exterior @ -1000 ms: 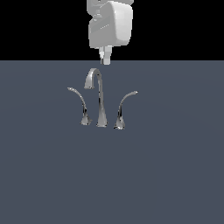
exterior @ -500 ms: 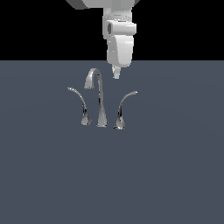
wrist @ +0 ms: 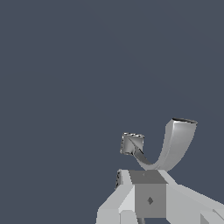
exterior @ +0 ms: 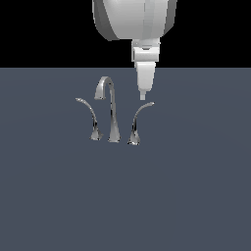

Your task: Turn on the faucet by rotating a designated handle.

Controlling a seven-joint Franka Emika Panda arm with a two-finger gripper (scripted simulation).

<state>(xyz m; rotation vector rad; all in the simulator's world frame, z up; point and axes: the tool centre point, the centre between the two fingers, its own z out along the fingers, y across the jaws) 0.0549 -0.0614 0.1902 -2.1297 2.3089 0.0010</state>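
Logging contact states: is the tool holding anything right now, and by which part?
Nothing is held. The tool hangs just above the thin tip of the designated handle, apart from it.

Pincer (exterior: 142, 96) just above designated handle (exterior: 138, 121), at faucet (exterior: 112, 110) spout's exterior-view right.

Flat slate-grey surface (exterior: 196, 196), black backdrop (exterior: 44, 29).

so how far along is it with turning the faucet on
Done: the gripper hangs just above the thin tip of the designated handle, on the exterior view's right of the gooseneck spout. In hand: closing that last gap. Left: touching the lever and rotating it; no contact shows yet.
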